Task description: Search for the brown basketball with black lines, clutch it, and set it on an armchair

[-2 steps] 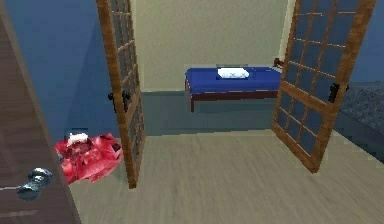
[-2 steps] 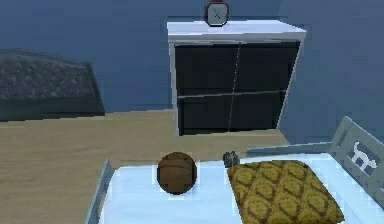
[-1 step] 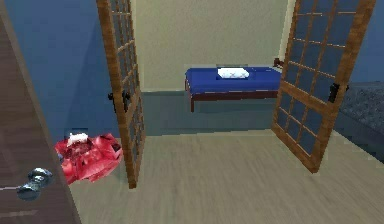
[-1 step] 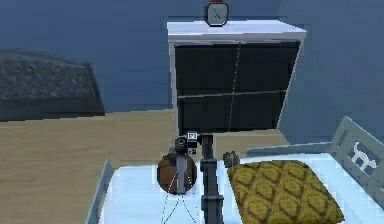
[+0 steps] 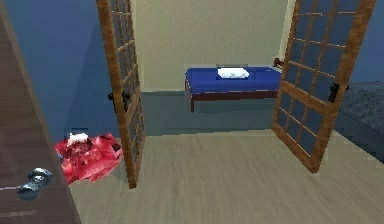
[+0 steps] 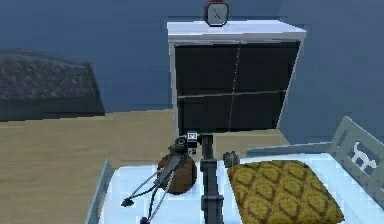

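Basketball: a brown ball (image 6: 180, 176) with dark lines lies on a white-topped bed (image 6: 120, 182) near the arm side view's bottom edge, just left of the arm
Arm: a dark square bar (image 6: 209, 190) rises from the bottom edge over the bed; two small white squares (image 6: 191, 138) stand at its far end
Gripper: the dark body sits at the ball's top; the thin fingers (image 6: 140, 192) run down and leftwards across the white surface; the gripper (image 6: 143, 203) has the ball at or behind it, so I cannot tell whether it holds anything
Jaws: I cannot tell how they stand
Bed, arm side: a yellow patterned cushion (image 6: 285, 192) lies right of the arm; a small dark round thing (image 6: 229, 158) sits at the cushion's far left corner; a white slatted end (image 6: 355, 155) stands at the right
Beyond the bed: wooden floor; a white cabinet (image 6: 236, 85) with dark panels against a blue wall; a small clock (image 6: 217, 13) on its top; a dark sofa (image 6: 45, 85) at the left
Forward view: two wooden glazed doors (image 5: 122, 90) (image 5: 315, 75) stand swung wide; past them a blue-covered bed (image 5: 262, 80) with a white pillow (image 5: 233, 73)
Floor, forward view: a red crumpled heap (image 5: 88, 157) lies beside the left door's foot
Near left: a dark door (image 5: 25, 120) with a silver knob (image 5: 38, 178)
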Robot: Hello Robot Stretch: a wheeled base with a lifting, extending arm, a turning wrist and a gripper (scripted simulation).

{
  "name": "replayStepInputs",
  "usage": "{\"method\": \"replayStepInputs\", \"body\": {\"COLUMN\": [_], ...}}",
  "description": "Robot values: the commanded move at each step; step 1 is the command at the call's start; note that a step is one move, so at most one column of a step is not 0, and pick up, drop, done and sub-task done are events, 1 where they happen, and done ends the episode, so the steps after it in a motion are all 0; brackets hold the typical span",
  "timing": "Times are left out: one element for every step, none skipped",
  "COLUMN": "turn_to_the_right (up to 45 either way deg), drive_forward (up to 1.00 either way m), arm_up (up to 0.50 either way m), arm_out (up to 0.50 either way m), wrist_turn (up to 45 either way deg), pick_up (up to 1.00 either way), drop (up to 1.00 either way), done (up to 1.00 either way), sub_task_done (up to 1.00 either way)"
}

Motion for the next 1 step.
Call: {"method": "replayStepInputs", "body": {"turn_to_the_right": [0.0], "drive_forward": [0.00], "arm_up": [0.00], "arm_out": [0.00], "wrist_turn": [45.0], "pick_up": [0.00], "drop": [0.00], "done": [0.00], "sub_task_done": [0.00]}}
